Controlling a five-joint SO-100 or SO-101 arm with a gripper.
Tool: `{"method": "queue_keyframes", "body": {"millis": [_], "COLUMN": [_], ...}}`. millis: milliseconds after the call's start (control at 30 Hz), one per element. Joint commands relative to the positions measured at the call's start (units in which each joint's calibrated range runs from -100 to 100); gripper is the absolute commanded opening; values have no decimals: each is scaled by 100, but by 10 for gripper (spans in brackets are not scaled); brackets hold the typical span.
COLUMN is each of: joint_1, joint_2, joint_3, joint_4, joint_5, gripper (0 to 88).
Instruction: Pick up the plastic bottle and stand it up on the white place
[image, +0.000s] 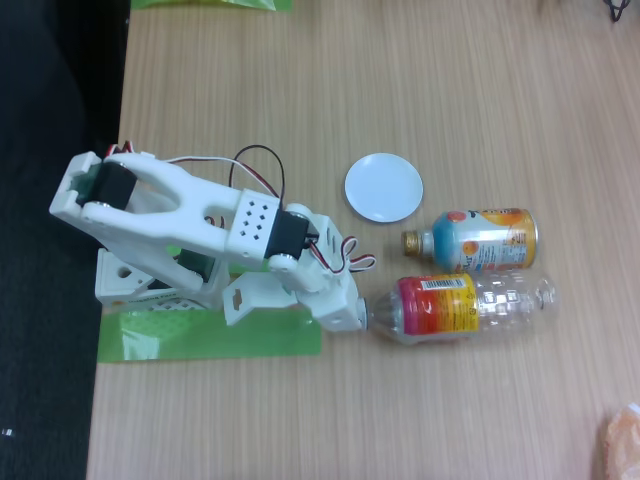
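Fixed view, looking down on a wooden tabletop (300, 420): the white arm (190, 215) reaches from its green-taped base near the left edge toward the plastic bottle (470, 305), which lies on its side toward the right edge, neck end against the gripper (365, 315). Whether the fingers pinch the bottle or stand spread cannot be told. Just above it lies a shorter blue-and-orange bottle (480, 240). The round white plate (383, 187) sits near the tabletop's middle, apart from both bottles.
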Motion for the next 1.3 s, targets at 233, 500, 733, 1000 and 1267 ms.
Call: {"method": "queue_keyframes", "body": {"millis": [233,500,733,1000,1267], "joint_1": [18,3,-12,-19,-26], "joint_2": [-89,-81,-89,-81,-81], "joint_3": [19,164,309,336,499], "joint_4": [24,-294,-577,-646,-766], "joint_5": [-16,-16,-16,-16,-16], "gripper": [217,217,262,323,323]}}
